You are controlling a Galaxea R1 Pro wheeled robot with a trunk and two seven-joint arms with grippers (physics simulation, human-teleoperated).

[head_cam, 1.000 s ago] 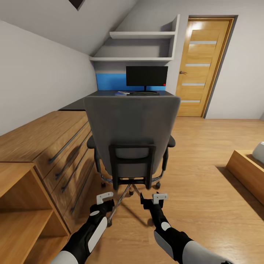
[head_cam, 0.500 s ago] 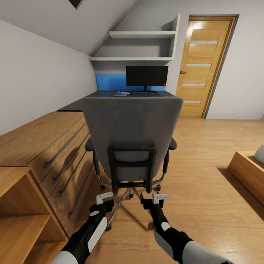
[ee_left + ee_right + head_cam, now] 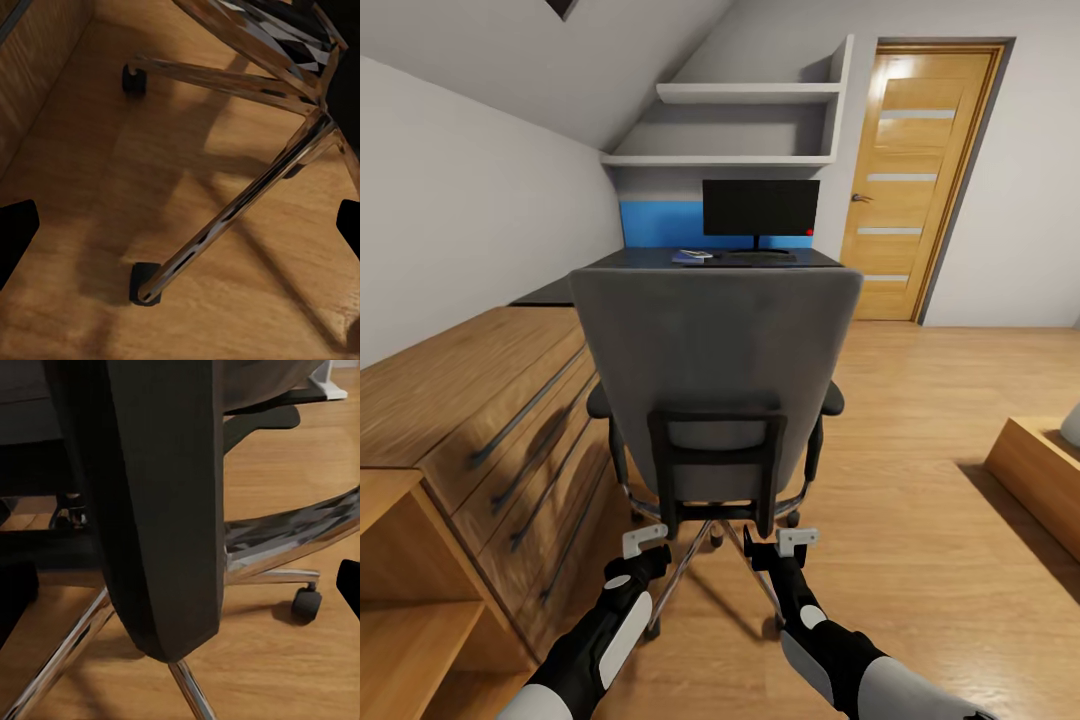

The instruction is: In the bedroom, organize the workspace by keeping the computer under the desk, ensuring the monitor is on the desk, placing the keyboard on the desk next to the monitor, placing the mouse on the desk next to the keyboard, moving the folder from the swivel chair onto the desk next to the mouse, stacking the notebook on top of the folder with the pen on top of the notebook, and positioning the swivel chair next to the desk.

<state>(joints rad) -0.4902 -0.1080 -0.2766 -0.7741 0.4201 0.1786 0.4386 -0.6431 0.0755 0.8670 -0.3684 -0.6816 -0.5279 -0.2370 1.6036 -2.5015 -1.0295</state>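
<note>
The grey swivel chair [image 3: 715,370] stands with its back to me and hides its seat, so the folder is out of sight. Behind it, the dark desk [image 3: 630,257] carries the black monitor [image 3: 760,207], a dark keyboard [image 3: 760,256] and a small blue item [image 3: 693,255]. My left gripper [image 3: 645,540] and right gripper [image 3: 797,541] hang low just behind the chair's base, both open and empty. The left wrist view looks down on the chrome base leg [image 3: 240,202] and a caster [image 3: 142,283]. The right wrist view faces the chair's black back support [image 3: 165,510].
A wooden dresser [image 3: 480,400] and an open shelf unit [image 3: 400,560] line the left side close to the chair. A low wooden frame [image 3: 1040,480] sits at the right. A wooden door [image 3: 915,170] stands at the back right, with bare floor before it.
The whole view has advanced toward the chair, which now looms larger and closer. Both grippers keep the same pose and stay open.
</note>
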